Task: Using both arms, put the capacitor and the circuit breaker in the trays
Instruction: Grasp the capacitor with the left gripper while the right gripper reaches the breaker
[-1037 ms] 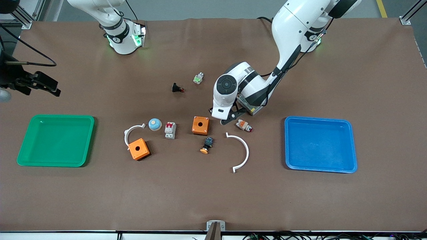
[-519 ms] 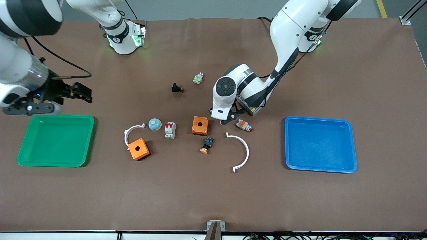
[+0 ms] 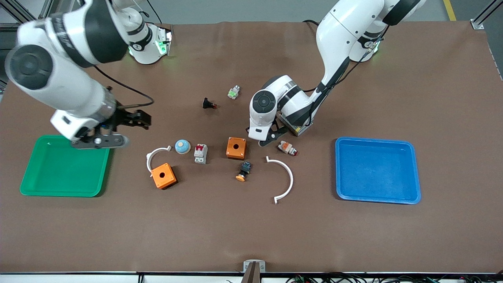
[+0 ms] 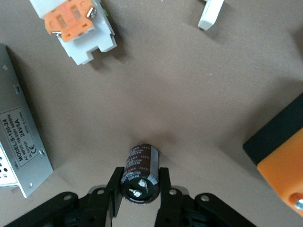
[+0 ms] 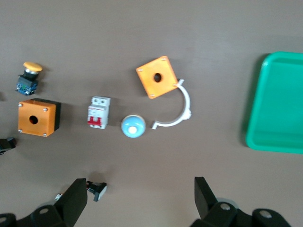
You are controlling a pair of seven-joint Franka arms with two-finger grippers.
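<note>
1. Your green tray (image 3: 63,167) lies at the right arm's end of the table; it also shows in the right wrist view (image 5: 279,104).
2. Your right gripper (image 3: 135,120) hangs in the air over the bare mat just beside the green tray's corner, fingers (image 5: 71,205) spread wide with nothing between them.
3. Next you see a short white curved strip (image 3: 154,155) touching an orange box with a round hole (image 3: 163,175), with a blue dome button (image 3: 182,146) just beside the strip's end.
4. Your circuit breaker (image 3: 200,153) lies flat on the mat between the blue dome button and a second orange box (image 3: 236,147), red levers toward the robots' bases. It is untouched and well apart from both trays. The right wrist view shows it too (image 5: 98,112).
5. Farther from the front camera you have a black push-button with a red tip (image 3: 208,104) and a small green-and-white part (image 3: 233,92).
6. A black-and-blue button with an orange cap (image 3: 244,171) sits nearer to the front camera than the second orange box.
7. Your left gripper (image 3: 271,138) is low at the mat between the second orange box and a white-and-orange part (image 3: 287,147). In the left wrist view its fingers (image 4: 113,191) stand narrow on either side of the capacitor (image 4: 140,173), which lies on the mat, silvery end toward the camera. You cannot tell whether the pads press it.
8. A grey power supply (image 4: 19,146) lies beside that gripper.
9. A long white curved strip (image 3: 286,179) follows, then the blue tray (image 3: 377,169) at the left arm's end.
</note>
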